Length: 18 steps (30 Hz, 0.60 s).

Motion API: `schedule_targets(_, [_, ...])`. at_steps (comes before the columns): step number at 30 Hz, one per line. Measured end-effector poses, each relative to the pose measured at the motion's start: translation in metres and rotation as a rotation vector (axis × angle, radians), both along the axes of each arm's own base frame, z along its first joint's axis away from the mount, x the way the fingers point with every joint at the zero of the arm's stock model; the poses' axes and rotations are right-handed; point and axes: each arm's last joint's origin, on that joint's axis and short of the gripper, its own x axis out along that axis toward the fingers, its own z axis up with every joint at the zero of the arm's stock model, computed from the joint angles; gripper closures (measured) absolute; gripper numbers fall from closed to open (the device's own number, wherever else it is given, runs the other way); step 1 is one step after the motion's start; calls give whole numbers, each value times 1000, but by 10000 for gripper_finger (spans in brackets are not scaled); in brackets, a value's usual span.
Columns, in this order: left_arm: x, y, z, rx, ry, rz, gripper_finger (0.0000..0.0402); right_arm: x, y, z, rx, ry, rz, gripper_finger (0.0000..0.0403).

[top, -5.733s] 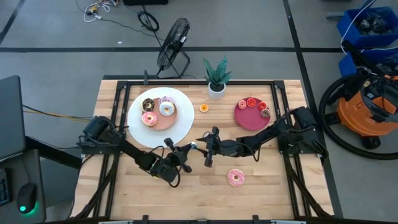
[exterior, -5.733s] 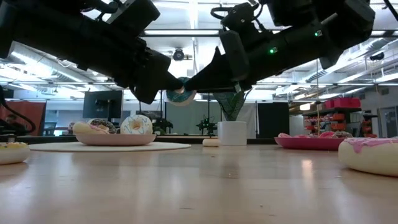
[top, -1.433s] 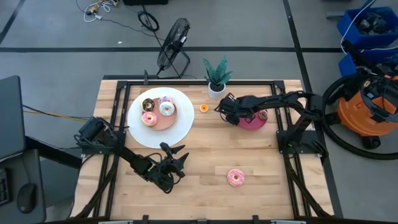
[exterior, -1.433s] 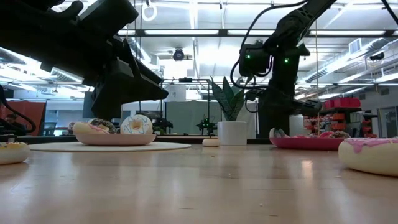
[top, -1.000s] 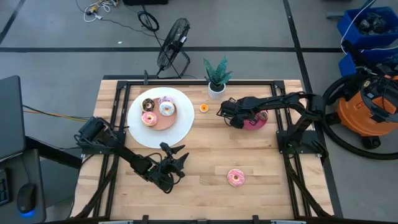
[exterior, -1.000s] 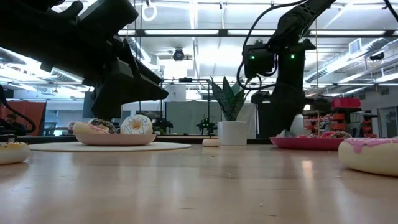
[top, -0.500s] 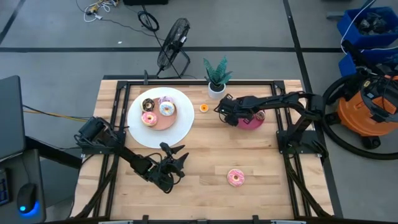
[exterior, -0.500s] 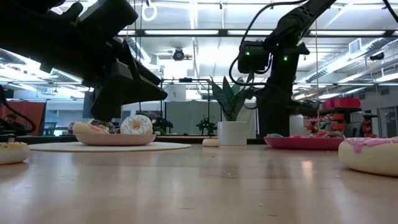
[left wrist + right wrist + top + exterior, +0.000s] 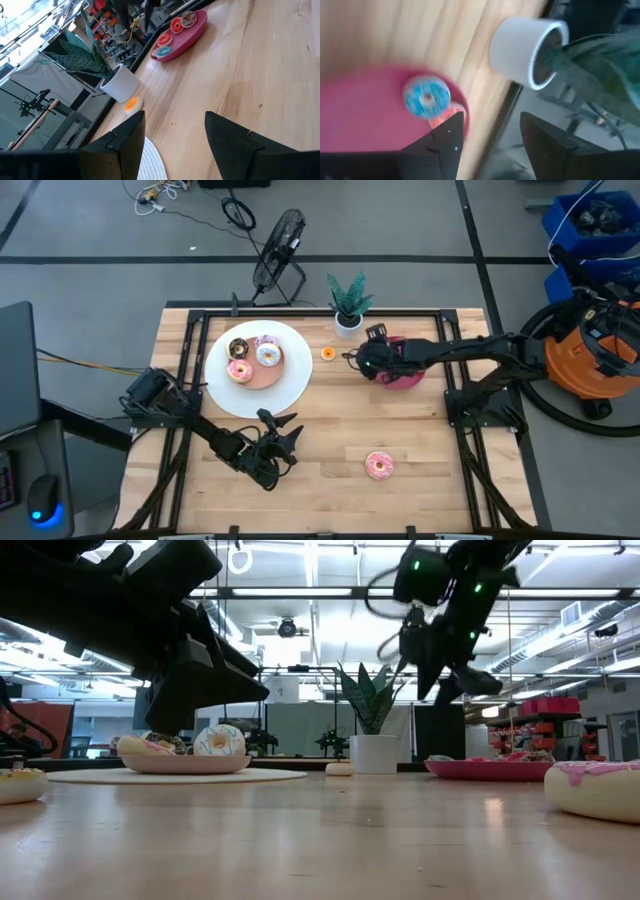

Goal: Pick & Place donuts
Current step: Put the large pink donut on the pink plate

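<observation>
A blue-frosted donut (image 9: 426, 98) lies flat on the magenta dish (image 9: 408, 374) near its left rim, beside a red donut (image 9: 176, 25), with a chocolate donut (image 9: 188, 19) across the dish. My right gripper (image 9: 362, 359) hangs open above that rim, tilted down, and holds nothing. A pink-frosted donut (image 9: 378, 465) lies on the bare wood near the front. A tiny orange donut (image 9: 328, 353) sits between the dishes. Several frosted donuts (image 9: 252, 357) rest on a pink dish on the white plate (image 9: 290, 375). My left gripper (image 9: 285, 434) waits open, low over the table's front left.
A potted plant in a white pot (image 9: 348, 323) stands at the far edge, close to my right gripper. A black fan (image 9: 277, 252) stands on the floor beyond the table. Bare wood lies between the two dishes and around the pink donut.
My right gripper has risen off the magenta dish and rolled about its own axis, and its fingers now stand apart. The blue donut lies on the dish below it.
</observation>
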Motion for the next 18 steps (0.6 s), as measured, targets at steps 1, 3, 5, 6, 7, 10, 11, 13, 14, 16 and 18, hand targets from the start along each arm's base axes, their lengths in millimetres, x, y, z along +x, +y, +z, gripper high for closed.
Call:
schedule_targets(1, [0, 0, 0, 0, 0, 0, 191, 0, 7, 3, 23, -54, -22, 198])
schedule_targets(3, [0, 0, 0, -1, -1, 0, 191, 1, 23, 3, 110, -120, -41, 196])
schedule_targets(5, [0, 0, 0, 0, 0, 0, 191, 1, 39, 2, 234, -146, -25, 195])
schedule_targets(6, [0, 0, 0, 0, 0, 0, 191, 2, 49, 1, 290, -159, -10, 193])
schedule_targets(7, [0, 0, 0, 0, 0, 0, 191, 3, 57, -1, 337, -181, -2, 192])
schedule_targets(10, [0, 0, -1, -18, 16, -23, 191, 9, 80, -7, 457, -283, -29, 190])
schedule_targets(11, [1, 1, -2, -42, 25, -39, 191, 9, 87, -8, 503, -317, -53, 190])
schedule_targets(13, [5, 7, -4, -88, 45, -60, 191, 8, 104, -11, 569, -363, -69, 192])
schedule_targets(14, [8, 11, -4, -97, 54, -57, 192, 5, 112, -15, 572, -361, -73, 195])
schedule_targets(16, [16, 26, -4, -86, 78, -26, 195, -3, 130, -24, 545, -369, -69, 202])
schedule_targets(18, [27, 46, -3, -85, 109, -3, 203, -8, 144, -30, 517, -417, -66, 212])
